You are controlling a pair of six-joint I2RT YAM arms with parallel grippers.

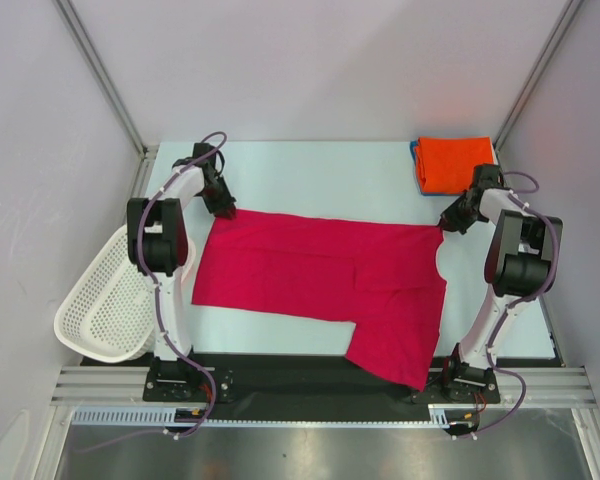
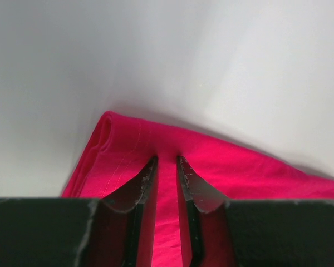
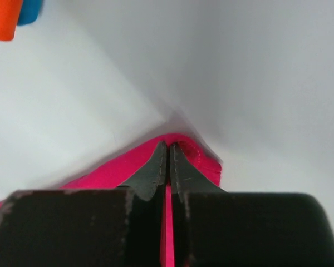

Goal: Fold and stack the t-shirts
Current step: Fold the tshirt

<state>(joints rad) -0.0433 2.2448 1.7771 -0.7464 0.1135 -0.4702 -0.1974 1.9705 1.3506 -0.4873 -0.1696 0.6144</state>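
The crimson t-shirt (image 1: 320, 275) lies spread flat across the middle of the table, with one part reaching toward the near edge at the right. My left gripper (image 1: 225, 210) is shut on its far-left corner; in the left wrist view (image 2: 167, 158) red cloth (image 2: 239, 167) fills the narrow gap between the jaws. My right gripper (image 1: 445, 227) is shut on the far-right corner, and in the right wrist view (image 3: 168, 146) the cloth (image 3: 128, 164) is pinched tight. A folded orange t-shirt (image 1: 457, 163) lies on a blue one (image 1: 417, 165) at the far right.
A white perforated basket (image 1: 105, 300) hangs off the table's left edge beside the left arm. The orange (image 3: 3, 16) and blue (image 3: 32, 11) stack shows at the top left of the right wrist view. Walls enclose the table on three sides.
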